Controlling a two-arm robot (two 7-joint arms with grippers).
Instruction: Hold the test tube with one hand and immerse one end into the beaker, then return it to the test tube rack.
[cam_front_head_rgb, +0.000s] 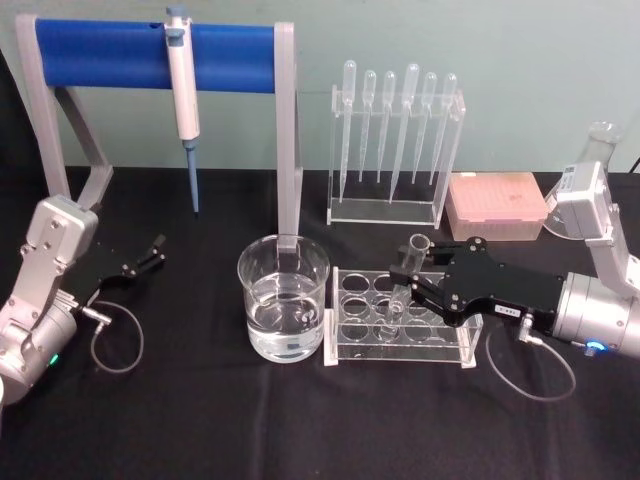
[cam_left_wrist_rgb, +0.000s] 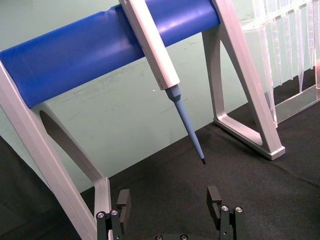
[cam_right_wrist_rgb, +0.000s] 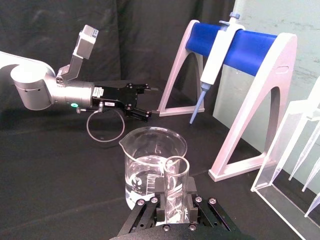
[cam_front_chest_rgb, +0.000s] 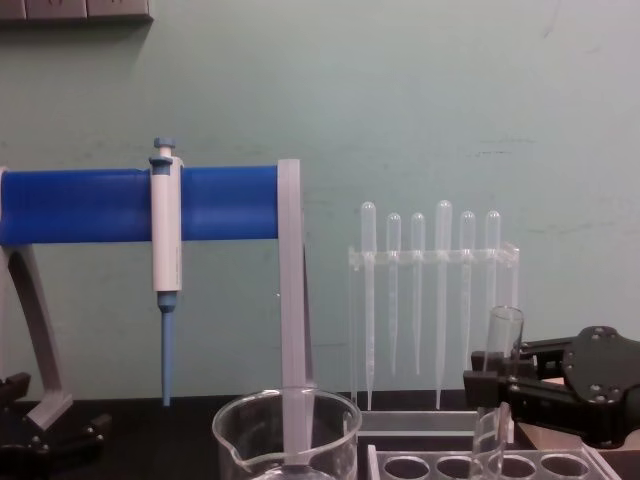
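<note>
While black cloth (cam_front_head_rgb: 200, 420) covers the table, right end effector (cam_front_head_rgb: 412, 290) grips test tube (cam_front_head_rgb: 408, 272).

Stand: grey frame with blue cylindrical bar (cam_front_head_rgb: 155, 55), holding white-and-blue micropipette (cam_front_head_rgb: 183, 95).
Pipettes: six translucent plastic pipettes (cam_front_head_rgb: 395, 120) upright in clear acrylic holder (cam_front_head_rgb: 385, 205).
Box: pink tip box (cam_front_head_rgb: 497, 205) beside it.
</note>
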